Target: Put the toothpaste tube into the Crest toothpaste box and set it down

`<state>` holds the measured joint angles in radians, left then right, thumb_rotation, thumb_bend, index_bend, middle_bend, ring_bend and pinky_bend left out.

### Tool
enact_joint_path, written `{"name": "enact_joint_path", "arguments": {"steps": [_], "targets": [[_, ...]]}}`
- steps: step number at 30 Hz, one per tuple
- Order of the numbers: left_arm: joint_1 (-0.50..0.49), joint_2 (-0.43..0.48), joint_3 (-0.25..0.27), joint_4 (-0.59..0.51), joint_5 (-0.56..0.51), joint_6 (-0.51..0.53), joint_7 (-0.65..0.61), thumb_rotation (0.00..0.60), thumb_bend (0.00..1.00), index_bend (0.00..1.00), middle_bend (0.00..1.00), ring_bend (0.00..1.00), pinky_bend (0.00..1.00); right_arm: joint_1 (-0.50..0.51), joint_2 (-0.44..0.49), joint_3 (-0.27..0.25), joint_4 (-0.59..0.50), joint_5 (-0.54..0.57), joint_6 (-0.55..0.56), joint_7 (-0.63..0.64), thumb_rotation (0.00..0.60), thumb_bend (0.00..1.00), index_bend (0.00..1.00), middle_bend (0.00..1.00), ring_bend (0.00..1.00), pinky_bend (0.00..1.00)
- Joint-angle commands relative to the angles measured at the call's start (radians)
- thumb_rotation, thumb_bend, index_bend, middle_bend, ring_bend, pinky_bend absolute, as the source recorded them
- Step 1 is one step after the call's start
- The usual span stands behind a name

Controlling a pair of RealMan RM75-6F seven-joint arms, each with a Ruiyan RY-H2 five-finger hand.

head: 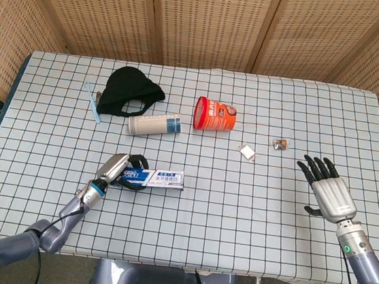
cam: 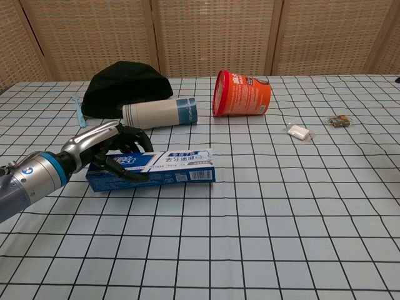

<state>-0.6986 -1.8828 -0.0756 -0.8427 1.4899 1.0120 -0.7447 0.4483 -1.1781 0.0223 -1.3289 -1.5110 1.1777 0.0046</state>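
Note:
The blue and white Crest toothpaste box [head: 158,177] [cam: 164,170] lies flat on the checked tablecloth, front left of centre, long side running left to right. My left hand [head: 118,168] [cam: 106,147] wraps its fingers around the box's left end. No separate toothpaste tube shows; whether it is inside the box is hidden. My right hand [head: 328,191] hovers at the far right with fingers spread and nothing in it; the chest view does not show it.
A white cylinder with a blue band [head: 153,123] [cam: 159,114] lies behind the box, next to a black cap [head: 132,90] [cam: 125,86] and a light blue razor [head: 92,101]. A red tub [head: 214,114] [cam: 242,93] lies on its side mid-table. Two small wrapped items [head: 246,151] [head: 281,144] sit to the right.

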Motion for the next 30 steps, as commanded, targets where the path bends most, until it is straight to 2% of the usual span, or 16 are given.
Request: {"name": "enact_joint_path", "arguments": {"steps": [1,6,8,12,14,17,22,26,27,30], "targets": [[0.001,-0.013,0.002,0.015,0.010,0.019,-0.017,0.600,0.11,0.36,0.21,0.20,0.23,-0.004,0.002,0.000,0.001,-0.008,0.008,0.012,0.600,0.00,0.06,0.05,0.01,0.00],[0.009,0.001,-0.001,-0.005,0.024,0.064,-0.029,0.600,0.08,0.29,0.11,0.09,0.11,-0.011,0.010,0.002,-0.003,-0.015,0.019,0.024,0.600,0.00,0.06,0.05,0.01,0.00],[0.018,0.034,-0.004,-0.050,0.041,0.113,-0.034,0.600,0.06,0.27,0.06,0.05,0.06,-0.020,0.019,0.005,-0.011,-0.017,0.038,0.024,0.600,0.00,0.06,0.05,0.01,0.00],[0.030,0.154,-0.001,-0.206,0.060,0.152,-0.012,0.600,0.04,0.16,0.00,0.00,0.00,-0.041,0.039,0.011,-0.044,-0.011,0.067,0.024,0.600,0.00,0.06,0.04,0.00,0.00],[0.047,0.217,-0.005,-0.290,0.065,0.186,0.032,0.600,0.01,0.07,0.00,0.00,0.00,-0.053,0.046,0.011,-0.061,-0.010,0.083,0.021,0.600,0.00,0.06,0.03,0.00,0.00],[0.088,0.302,-0.013,-0.412,0.045,0.234,0.176,0.600,0.00,0.00,0.00,0.00,0.00,-0.072,0.055,0.009,-0.084,-0.013,0.107,0.010,0.600,0.00,0.06,0.01,0.00,0.00],[0.191,0.404,-0.015,-0.601,-0.002,0.358,0.448,0.600,0.00,0.00,0.00,0.00,0.00,-0.116,0.060,-0.002,-0.118,-0.025,0.166,-0.015,0.600,0.00,0.05,0.00,0.00,0.00],[0.351,0.520,0.033,-0.817,-0.071,0.517,0.723,0.600,0.00,0.00,0.00,0.00,0.00,-0.175,0.041,-0.020,-0.136,-0.059,0.258,0.019,0.600,0.00,0.04,0.00,0.00,0.00],[0.378,0.541,0.043,-0.870,-0.085,0.540,0.771,0.600,0.00,0.00,0.00,0.00,0.00,-0.184,0.033,-0.022,-0.130,-0.068,0.274,0.027,0.600,0.00,0.03,0.00,0.00,0.00],[0.429,0.585,0.072,-0.939,-0.097,0.573,0.842,0.600,0.00,0.00,0.00,0.00,0.00,-0.205,0.016,-0.026,-0.117,-0.082,0.306,0.035,0.600,0.00,0.03,0.00,0.00,0.00]]}}
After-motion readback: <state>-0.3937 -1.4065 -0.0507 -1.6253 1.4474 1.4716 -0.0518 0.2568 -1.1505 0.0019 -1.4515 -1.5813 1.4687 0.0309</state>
